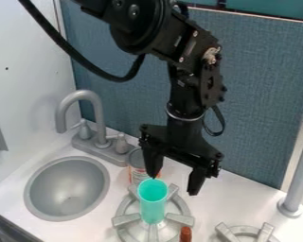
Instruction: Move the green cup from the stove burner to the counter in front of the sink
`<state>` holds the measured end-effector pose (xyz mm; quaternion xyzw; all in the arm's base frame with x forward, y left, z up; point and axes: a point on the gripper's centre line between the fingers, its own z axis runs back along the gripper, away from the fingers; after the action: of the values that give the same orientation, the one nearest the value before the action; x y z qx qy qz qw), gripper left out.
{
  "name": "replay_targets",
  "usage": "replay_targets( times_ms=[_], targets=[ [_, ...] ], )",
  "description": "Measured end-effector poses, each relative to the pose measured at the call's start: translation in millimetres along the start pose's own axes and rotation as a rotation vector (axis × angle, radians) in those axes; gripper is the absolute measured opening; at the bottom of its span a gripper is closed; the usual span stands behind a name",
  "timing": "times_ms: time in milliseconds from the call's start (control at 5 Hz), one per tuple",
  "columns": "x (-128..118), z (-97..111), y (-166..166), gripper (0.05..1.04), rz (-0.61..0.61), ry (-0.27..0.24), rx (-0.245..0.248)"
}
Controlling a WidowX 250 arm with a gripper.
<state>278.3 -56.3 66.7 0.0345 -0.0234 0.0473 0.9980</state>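
Reddish-brown and cut off by the view's lower edge, a small object [185, 234] sits at the front of a gray toy stove burner [123, 229], where a turquoise cup [153, 208] stands upright. Above it hangs the black gripper [174, 185] of a robot arm [185, 90], its two fingers spread wide and pointing down, with nothing held between them. One fingertip is right at the cup's back rim, though whether the two touch cannot be told; the other is off to the right, over the white tabletop [227, 203]. Just behind the cup, a can [137, 163] with a gray top and an orange-and-white label is partly hidden by the cup and a gripper finger. To the left, a round gray sink [66, 189] is set into the surface, with a curved gray faucet [97, 101] and its two handles behind it. A second burner [245, 230] appears at the lower right, near a gray post [299, 175]. A blue fabric panel [262, 94] rises along the back, and a white wall [27, 90] stands at left.
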Motion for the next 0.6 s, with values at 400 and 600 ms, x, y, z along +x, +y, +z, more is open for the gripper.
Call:
replay_targets(
  times_ms=[400,600],
  targets=[
    [13.4,-27.6,3.4,1.000,-0.028,0.022,0.031],
    [30.0,-47.1,16.7,1.000,-0.035,0.011,0.064]
  ],
)
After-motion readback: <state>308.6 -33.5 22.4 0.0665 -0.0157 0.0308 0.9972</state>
